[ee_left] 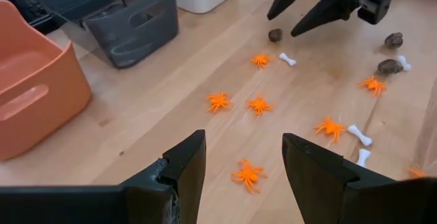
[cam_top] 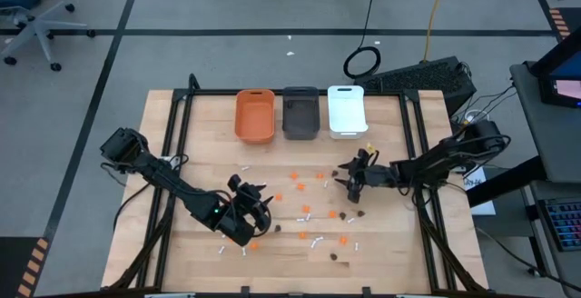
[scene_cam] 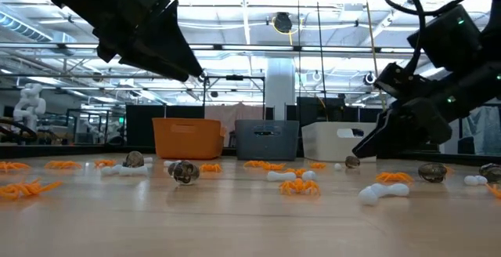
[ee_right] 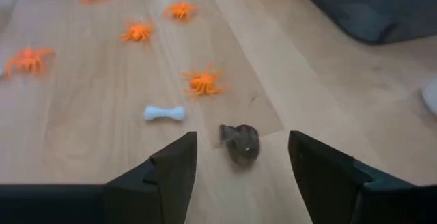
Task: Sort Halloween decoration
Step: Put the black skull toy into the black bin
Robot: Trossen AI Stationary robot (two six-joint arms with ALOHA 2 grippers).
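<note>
A: Halloween decoration pieces lie loose all over the middle of the tabletop (cam_top: pixel 172 125): orange spiders (ee_left: pixel 247 174), small white bones (ee_right: pixel 164 113) and dark skull-like lumps (ee_right: pixel 240 143), all mixed together. None that I can see is in a bin.

B: Why are the bins lined up at the far edge?

A: Probably one colour each. The orange bin (cam_top: pixel 255 114), the dark grey bin (cam_top: pixel 300 112) and the white bin (cam_top: pixel 346 110) stand side by side, just beyond the scatter. From above, all three look empty, though the grey one is too dark to be sure.

B: And the arms?

A: The right gripper (ee_right: pixel 242 162) hangs low over the tabletop with its fingers spread, and a dark lump sits between them, untouched as far as I can tell. I judge it is lined up to pick that lump, which would belong in the grey bin. A bone and a spider lie just beside it, so a sloppy close could nudge them.

B: The left one?

A: The left gripper (ee_left: pixel 242 166) is open too and holds nothing. It hovers over the middle of the tabletop, with an orange spider on the wood between its fingers, likely its own next pick for the orange bin.
</note>
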